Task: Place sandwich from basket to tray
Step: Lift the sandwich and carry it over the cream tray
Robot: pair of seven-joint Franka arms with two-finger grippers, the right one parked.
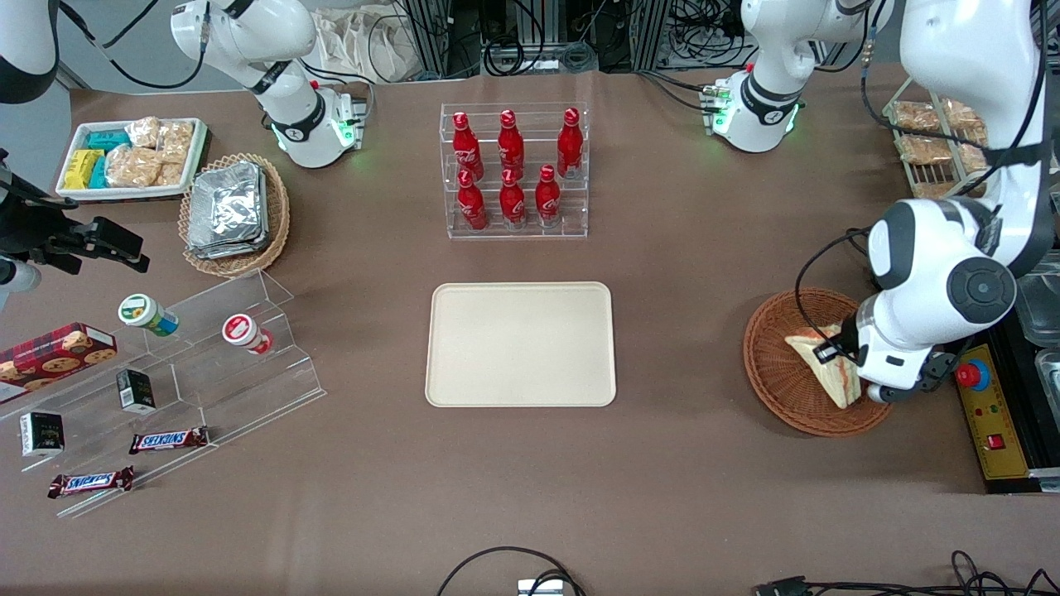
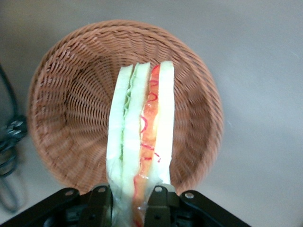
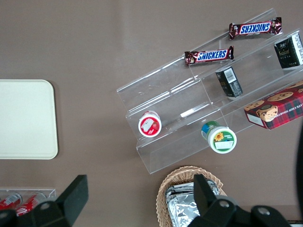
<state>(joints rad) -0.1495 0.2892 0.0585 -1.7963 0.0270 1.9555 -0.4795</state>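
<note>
The sandwich (image 1: 821, 368) is a pale bread wedge with red-orange and green filling. It is over the round reddish-brown wicker basket (image 1: 774, 372) at the working arm's end of the table. My left gripper (image 1: 838, 354) is shut on the sandwich's edge. In the left wrist view the sandwich (image 2: 142, 127) stands on edge between my two black fingers (image 2: 161, 203), above the basket (image 2: 66, 104); I cannot tell whether it still touches the basket floor. The cream-beige tray (image 1: 520, 343) lies bare in the middle of the table and also shows in the right wrist view (image 3: 23, 118).
A clear rack of red bottles (image 1: 513, 170) stands farther from the front camera than the tray. A box with a red button (image 1: 985, 414) lies beside the basket. A tan basket with foil packs (image 1: 232, 211), a white snack tray (image 1: 132, 157) and a stepped acrylic stand (image 1: 182, 372) lie toward the parked arm's end.
</note>
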